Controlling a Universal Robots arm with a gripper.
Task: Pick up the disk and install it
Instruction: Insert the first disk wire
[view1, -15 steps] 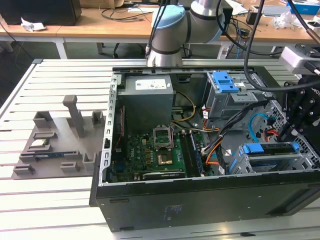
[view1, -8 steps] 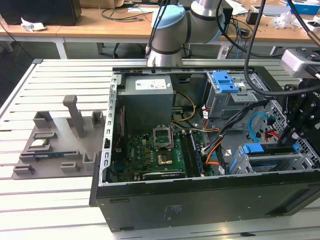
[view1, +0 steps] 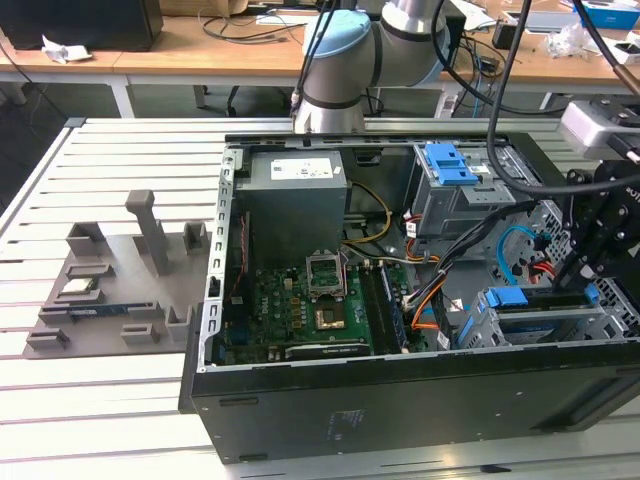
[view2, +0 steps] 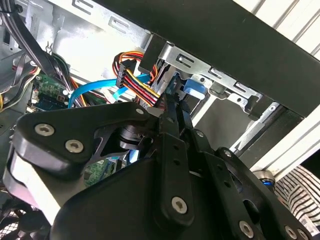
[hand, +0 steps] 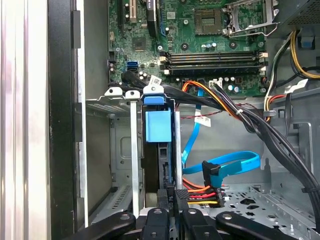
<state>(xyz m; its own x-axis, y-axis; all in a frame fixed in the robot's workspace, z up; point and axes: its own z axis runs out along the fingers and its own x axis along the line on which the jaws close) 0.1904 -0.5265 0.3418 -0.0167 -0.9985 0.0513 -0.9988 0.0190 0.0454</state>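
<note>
Even, diffuse overhead light fills the exterior view; my ribbed pale-grey metal table (view1: 110, 170) looks bright and slightly washed, with soft, short shadows beneath the grey plastic fixture block (view1: 130, 270). The open black computer case (view1: 400, 390) falls darker along its front wall, losing detail there. In the second wrist view my black gripper linkage (view2: 165, 165) sits close and sharp-edged, in focus, while daylight glare bleaches the corner beyond the case edge. In the first wrist view the green motherboard (hand: 200, 45) is crisp and evenly lit; the silver drive cage (hand: 107, 150) holds deep shadow, and a bright streak blows out the case wall.
</note>
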